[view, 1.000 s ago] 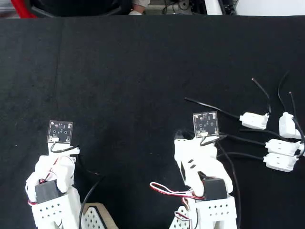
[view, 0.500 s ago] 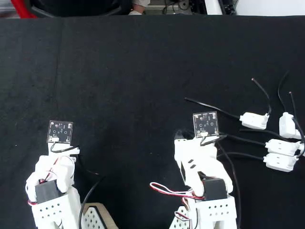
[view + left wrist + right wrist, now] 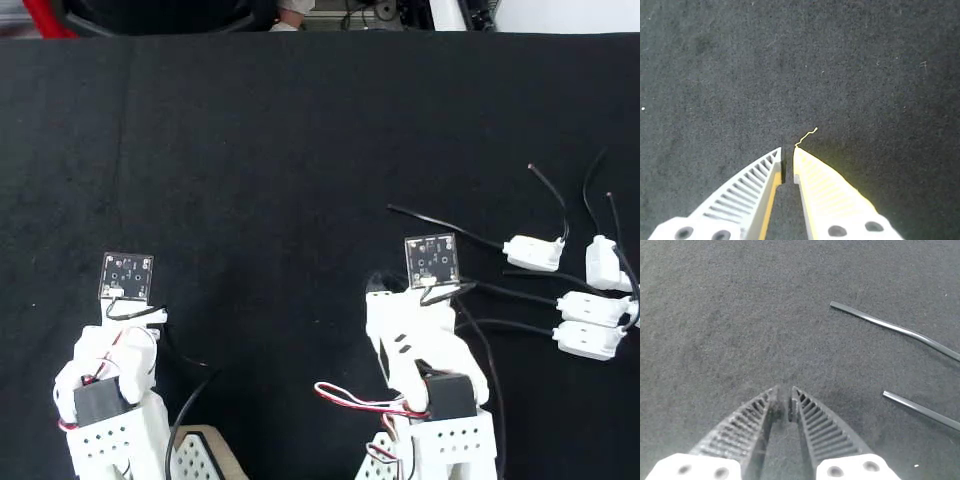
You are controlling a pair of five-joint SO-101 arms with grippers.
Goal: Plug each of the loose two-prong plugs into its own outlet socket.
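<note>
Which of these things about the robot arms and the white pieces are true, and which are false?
1. The left gripper and the right gripper are both shut. True.
2. Four white pieces lie on the cloth on the right arm's side. True.
3. The right gripper holds one of the white pieces. False: it holds nothing.
4. The cloth is red. False: it is black.
5. A black wire lies on the cloth near the right gripper. True.
</note>
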